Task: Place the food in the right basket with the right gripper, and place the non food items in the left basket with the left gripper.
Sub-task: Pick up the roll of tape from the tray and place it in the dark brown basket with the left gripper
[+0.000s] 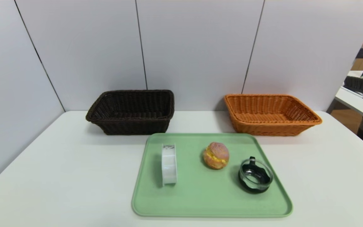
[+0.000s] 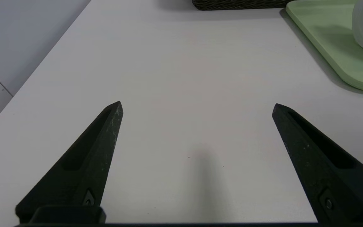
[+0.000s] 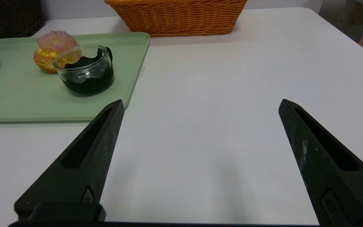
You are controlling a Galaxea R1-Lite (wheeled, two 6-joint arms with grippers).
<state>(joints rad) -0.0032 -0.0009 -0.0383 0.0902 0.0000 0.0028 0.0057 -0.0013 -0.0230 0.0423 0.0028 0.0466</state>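
So nothing's sorted yet: the bun (image 1: 216, 155), the white roll (image 1: 169, 164) and the glass dish (image 1: 255, 175) all sit on the green tray (image 1: 200, 201) in the middle of the surface, roll standing on edge toward the left, bun in the middle, dish toward the right and just beside the bun. Dark basket (image 1: 131, 112) is behind the tray on the left, orange basket (image 1: 269, 114) behind on the right, both look empty. Left end effector (image 2: 197, 105) is spread wide over bare surface, off the tray's left side, holding nothing; right end effector (image 3: 200, 104) is just as wide, off the tray's right side, also holding nothing. My worries from here: the dish sits between the right arm and the bun, so a low reach could clip it or shove it into the bun. The bun looks soft, so a hard squeeze might squash the filling out. The roll on its edge could tip or roll off if one fingertip nudges it first, and glass is probably slippery for those pointed tips.
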